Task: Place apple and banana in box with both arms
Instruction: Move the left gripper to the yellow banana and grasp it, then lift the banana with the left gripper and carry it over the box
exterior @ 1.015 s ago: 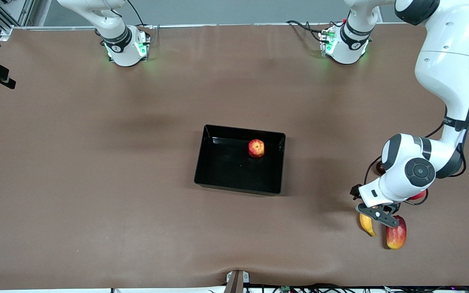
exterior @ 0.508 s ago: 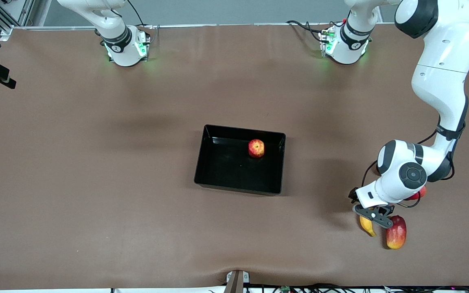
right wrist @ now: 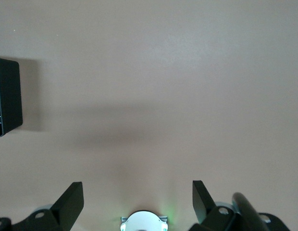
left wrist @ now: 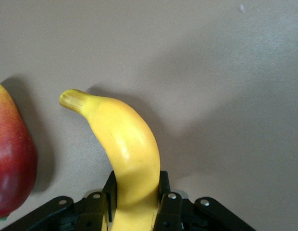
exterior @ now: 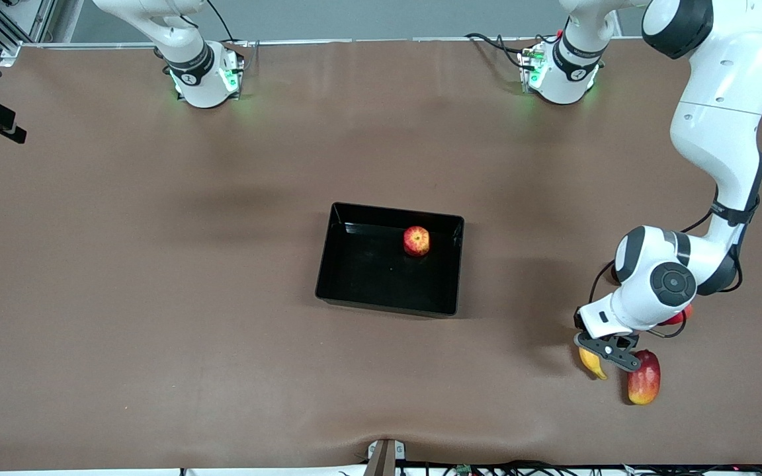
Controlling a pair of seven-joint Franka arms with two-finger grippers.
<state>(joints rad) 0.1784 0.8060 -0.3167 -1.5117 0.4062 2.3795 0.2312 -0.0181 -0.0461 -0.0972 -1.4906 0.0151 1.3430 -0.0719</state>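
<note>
The yellow banana point(exterior: 591, 363) is between the fingers of my left gripper point(exterior: 609, 352), which is shut on it near the table's left-arm end, beside a red-yellow mango. In the left wrist view the banana point(left wrist: 122, 144) sticks out from the left gripper point(left wrist: 137, 192) and casts a shadow on the table. The red apple point(exterior: 416, 240) lies in the black box point(exterior: 387, 210) at the table's middle. My right gripper point(right wrist: 137, 192) is open and empty, waiting over bare table near its own base; a corner of the box point(right wrist: 7, 96) shows there.
The red-yellow mango point(exterior: 643, 378) lies right beside the banana, and shows in the left wrist view point(left wrist: 12, 159). A red fruit point(exterior: 678, 317) is partly hidden under the left arm's wrist. The table's front edge is close to the mango.
The left gripper has come down and closed on the banana, and the banana's tip now sits a little farther from the mango. The apple, box and right arm have not moved.
</note>
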